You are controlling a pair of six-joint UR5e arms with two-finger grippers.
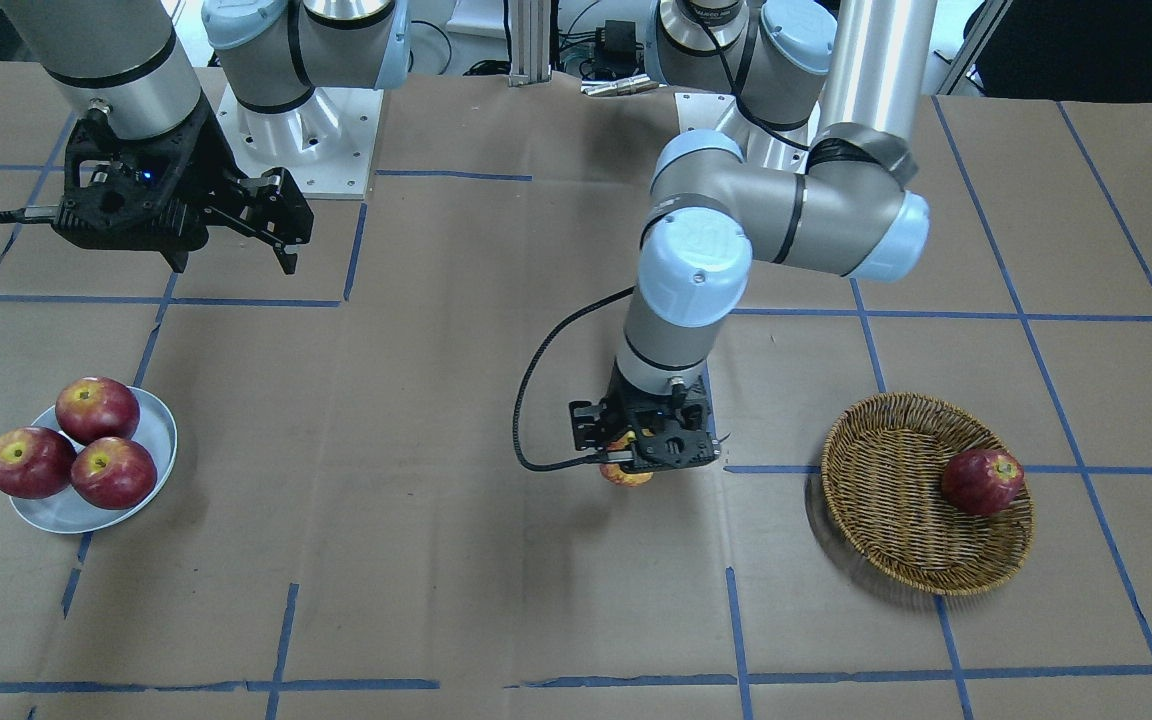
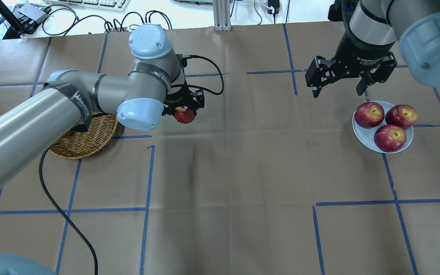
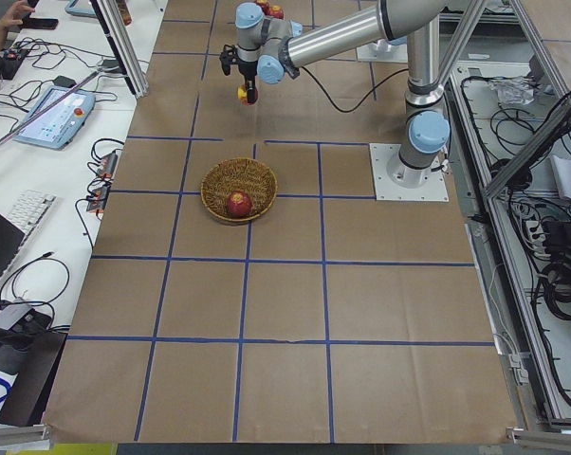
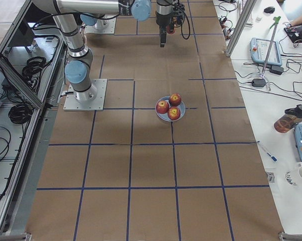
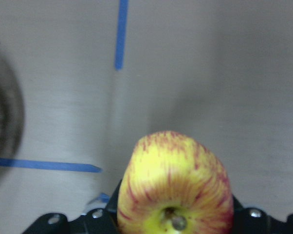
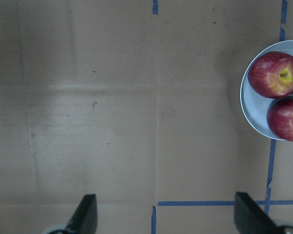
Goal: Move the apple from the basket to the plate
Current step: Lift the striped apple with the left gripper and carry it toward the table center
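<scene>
My left gripper (image 1: 636, 455) is shut on the apple (image 1: 626, 474), red with yellow streaks, and holds it above the table to the plate side of the basket (image 1: 876, 470). The left wrist view shows the apple (image 5: 173, 190) close up between the jaws. The brown wicker basket (image 2: 86, 141) holds one dark red apple (image 1: 981, 481). The pale blue-grey plate (image 1: 162, 430) on my right carries three dark red apples. My right gripper (image 2: 337, 91) is open and empty, hovering high above the table near the plate (image 2: 358, 131).
Brown paper with blue tape lines covers the table. A black cable (image 2: 63, 214) trails from my left arm across the table. The plate's edge (image 6: 251, 105) shows in the right wrist view. Arm bases stand at the table's back.
</scene>
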